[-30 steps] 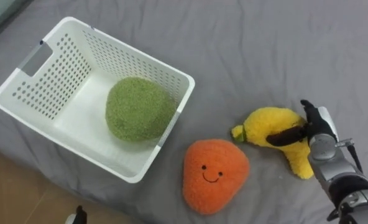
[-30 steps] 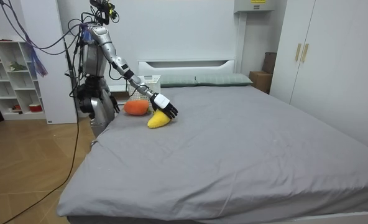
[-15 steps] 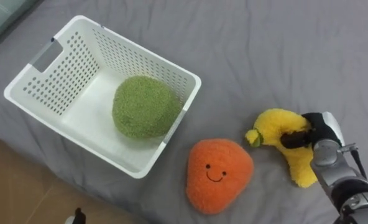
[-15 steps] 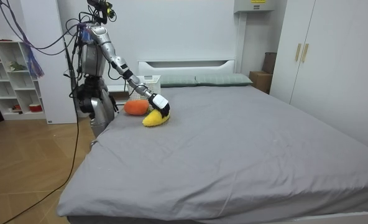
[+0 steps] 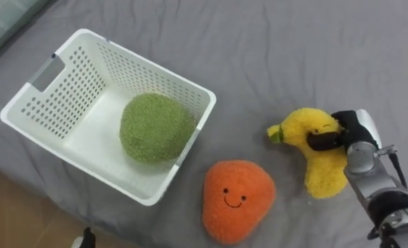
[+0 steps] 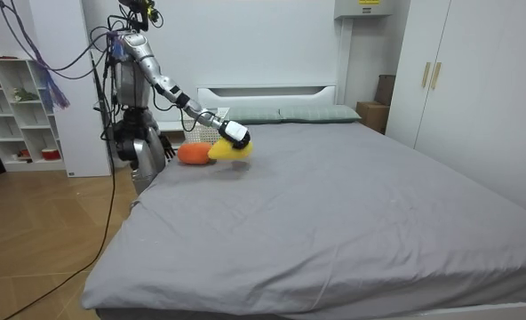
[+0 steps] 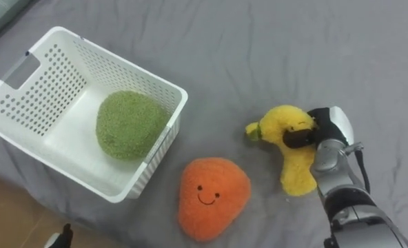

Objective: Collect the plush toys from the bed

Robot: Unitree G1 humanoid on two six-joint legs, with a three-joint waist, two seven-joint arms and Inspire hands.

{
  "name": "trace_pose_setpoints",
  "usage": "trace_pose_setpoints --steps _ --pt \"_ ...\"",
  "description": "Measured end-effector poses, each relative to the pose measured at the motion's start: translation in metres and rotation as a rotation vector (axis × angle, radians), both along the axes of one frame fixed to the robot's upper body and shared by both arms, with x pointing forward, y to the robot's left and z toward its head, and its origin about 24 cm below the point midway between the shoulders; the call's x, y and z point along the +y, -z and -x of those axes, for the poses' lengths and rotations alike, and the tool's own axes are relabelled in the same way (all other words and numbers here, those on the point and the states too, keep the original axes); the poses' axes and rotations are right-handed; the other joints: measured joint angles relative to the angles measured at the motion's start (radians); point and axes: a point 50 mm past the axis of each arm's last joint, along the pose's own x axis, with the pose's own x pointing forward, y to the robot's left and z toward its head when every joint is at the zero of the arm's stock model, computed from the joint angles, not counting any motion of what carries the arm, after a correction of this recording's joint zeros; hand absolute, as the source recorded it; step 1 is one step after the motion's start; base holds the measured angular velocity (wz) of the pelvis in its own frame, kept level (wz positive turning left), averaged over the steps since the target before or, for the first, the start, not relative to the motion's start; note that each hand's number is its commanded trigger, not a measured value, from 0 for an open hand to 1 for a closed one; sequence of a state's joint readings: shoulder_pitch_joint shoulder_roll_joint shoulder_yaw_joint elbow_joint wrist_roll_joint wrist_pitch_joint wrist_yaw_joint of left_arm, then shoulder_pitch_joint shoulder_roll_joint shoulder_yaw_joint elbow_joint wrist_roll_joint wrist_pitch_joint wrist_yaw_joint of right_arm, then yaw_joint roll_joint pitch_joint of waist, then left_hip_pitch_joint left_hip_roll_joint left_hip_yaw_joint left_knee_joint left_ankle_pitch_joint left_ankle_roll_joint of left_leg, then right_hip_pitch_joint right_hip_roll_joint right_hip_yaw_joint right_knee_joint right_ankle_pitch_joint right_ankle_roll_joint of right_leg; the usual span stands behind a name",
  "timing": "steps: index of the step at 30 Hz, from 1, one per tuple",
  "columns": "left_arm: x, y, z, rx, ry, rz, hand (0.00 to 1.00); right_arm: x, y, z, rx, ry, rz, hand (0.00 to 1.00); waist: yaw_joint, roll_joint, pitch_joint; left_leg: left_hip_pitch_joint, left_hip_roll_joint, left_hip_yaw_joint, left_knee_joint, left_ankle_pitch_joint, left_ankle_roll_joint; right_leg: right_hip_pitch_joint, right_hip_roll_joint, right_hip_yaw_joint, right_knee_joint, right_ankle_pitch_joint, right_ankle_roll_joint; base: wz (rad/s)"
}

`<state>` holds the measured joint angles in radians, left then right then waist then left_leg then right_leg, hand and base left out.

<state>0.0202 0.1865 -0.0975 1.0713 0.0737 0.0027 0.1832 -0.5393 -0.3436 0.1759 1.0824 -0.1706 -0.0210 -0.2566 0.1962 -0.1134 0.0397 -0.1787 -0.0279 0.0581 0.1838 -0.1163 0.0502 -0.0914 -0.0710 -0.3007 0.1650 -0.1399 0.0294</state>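
The change is a lift: half a second ago the yellow banana-shaped plush toy (image 5: 314, 162) lay on the grey bed sheet (image 5: 293, 55) under my right hand (image 5: 349, 134), and now it hangs from that hand, raised clear of the sheet in the room view, where I stand at the bedside near the headboard. My dark fingers are curled round the toy's upper part, clenched on it, and its lower end droops below my wrist. I judge the pickup done and the carry about to begin. The toy sits right in my hand, well off to the right of the white perforated plastic basket (image 5: 152, 63), which rests on the bed with a round green plush ball (image 5: 156, 127) already inside. Between basket and hand, a little nearer me, the orange smiling plush toy (image 5: 237, 200) lies on the sheet, not yet collected. My left hand (image 6: 164, 142) hangs low at my side.
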Motion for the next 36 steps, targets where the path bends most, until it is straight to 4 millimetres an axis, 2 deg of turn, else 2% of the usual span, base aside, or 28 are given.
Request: trace_pose_setpoints --steps 1,2,4,7,8,9,10,13,17,23,26,30,32,34,36 --pt "0.002 0.001 0.004 0.01 0.0 -0.007 0.0 0.004 -0.004 -0.002 -0.026 -0.016 -0.004 1.0 -0.008 -0.001 -0.0049 0.013 0.0 -0.005 -0.003 0.0 0.0 0.013 0.0 0.001 -0.001 0.0 0.0 0.0" --pt "0.003 0.001 0.006 0.013 -0.005 -0.008 0.0 0.006 -0.007 -0.003 -0.042 -0.026 -0.006 1.0 -0.015 -0.001 -0.0053 0.02 0.0 -0.005 -0.003 0.0 0.0 0.02 0.001 -0.001 -0.002 0.0 0.0 -0.03" --pt "0.008 0.001 0.014 0.016 -0.045 -0.009 0.0 0.013 -0.017 -0.007 -0.095 -0.068 -0.018 1.0 -0.03 -0.001 -0.0142 0.054 -0.001 -0.003 -0.016 -0.001 0.0 0.052 0.002 0.0 -0.015 0.0 0.0 -0.04" --pt "0.013 0.0 0.019 0.019 -0.047 -0.032 0.0 0.021 -0.032 -0.014 -0.151 -0.122 -0.009 1.0 -0.032 0.007 -0.0239 0.089 0.0 -0.004 -0.025 -0.003 -0.001 0.081 0.004 0.0 -0.015 0.0 0.0 -0.02" --pt "0.013 -0.001 0.019 0.014 -0.04 -0.037 0.0 0.026 -0.038 -0.015 -0.178 -0.152 -0.002 1.0 -0.032 0.011 -0.0297 0.098 0.0 -0.004 -0.024 -0.003 0.0 0.092 0.003 0.0 -0.014 0.0 0.0 0.0" --pt "0.013 -0.001 0.021 0.015 -0.038 -0.038 0.0 0.028 -0.041 -0.015 -0.19 -0.165 -0.004 1.0 -0.033 0.014 -0.0322 0.104 -0.001 -0.004 -0.024 -0.004 0.0 0.099 0.003 0.0 -0.014 0.0 0.0 0.0" --pt "0.013 0.0 0.025 0.02 -0.042 -0.038 0.0 0.032 -0.044 -0.014 -0.211 -0.187 -0.013 1.0 -0.031 0.019 -0.0385 0.12 -0.002 -0.006 -0.023 -0.004 0.001 0.114 0.002 -0.002 -0.014 0.0 0.0 0.0" --pt "0.014 0.0 0.034 0.035 -0.055 -0.04 0.0 0.041 -0.05 -0.007 -0.249 -0.234 -0.033 1.0 -0.023 0.031 -0.046 0.152 -0.002 -0.007 -0.022 -0.005 0.001 0.148 0.002 0.001 -0.014 0.0 0.001 0.0" --pt "0.014 -0.001 0.034 0.026 -0.073 -0.036 0.0 0.054 -0.066 -0.009 -0.316 -0.29 -0.052 1.0 -0.019 0.047 -0.0399 0.171 -0.004 -0.02 -0.02 -0.005 0.001 0.178 0.001 -0.003 -0.014 -0.002 0.002 0.07" --pt "0.011 0.0 0.034 0.039 -0.071 -0.017 0.0 0.07 -0.074 -0.011 -0.367 -0.322 -0.092 1.0 -0.005 0.043 -0.0365 0.175 -0.007 -0.025 -0.016 -0.004 0.0 0.19 0.002 -0.005 -0.015 -0.011 0.002 0.06" --pt "0.008 0.001 0.036 0.052 -0.059 -0.013 0.0 0.077 -0.079 -0.011 -0.379 -0.327 -0.104 1.0 0.001 0.042 -0.036 0.167 -0.019 -0.045 -0.015 -0.005 0.001 0.193 -0.003 -0.031 -0.021 -0.014 0.006 0.19" --pt "0.009 0.0 0.036 0.065 -0.042 -0.019 0.0 0.089 -0.083 -0.011 -0.388 -0.375 -0.077 1.0 0.045 0.045 -0.0341 0.175 -0.018 -0.064 -0.019 -0.005 0.001 0.205 -0.005 -0.057 -0.025 -0.015 0.008 0.16" --pt "0.009 0.0 0.036 0.066 -0.044 -0.018 0.0 0.095 -0.084 -0.012 -0.387 -0.401 -0.066 1.0 0.063 0.046 -0.0298 0.176 -0.019 -0.069 -0.021 -0.005 0.001 0.208 -0.005 -0.06 -0.029 -0.015 0.008 0.14" --pt "0.009 0.001 0.037 0.066 -0.054 -0.017 0.0 0.104 -0.089 -0.015 -0.396 -0.439 -0.058 1.0 0.088 0.046 -0.0189 0.172 -0.021 -0.077 -0.024 -0.006 0.001 0.207 -0.006 -0.062 -0.03 -0.016 0.01 0.09" --pt "0.01 0.001 0.038 0.073 -0.056 -0.018 0.0 0.108 -0.092 -0.017 -0.401 -0.454 -0.066 1.0 0.102 0.042 -0.0167 0.168 -0.022 -0.087 -0.022 -0.006 0.001 0.207 -0.005 -0.064 -0.03 -0.016 0.01 0.1"
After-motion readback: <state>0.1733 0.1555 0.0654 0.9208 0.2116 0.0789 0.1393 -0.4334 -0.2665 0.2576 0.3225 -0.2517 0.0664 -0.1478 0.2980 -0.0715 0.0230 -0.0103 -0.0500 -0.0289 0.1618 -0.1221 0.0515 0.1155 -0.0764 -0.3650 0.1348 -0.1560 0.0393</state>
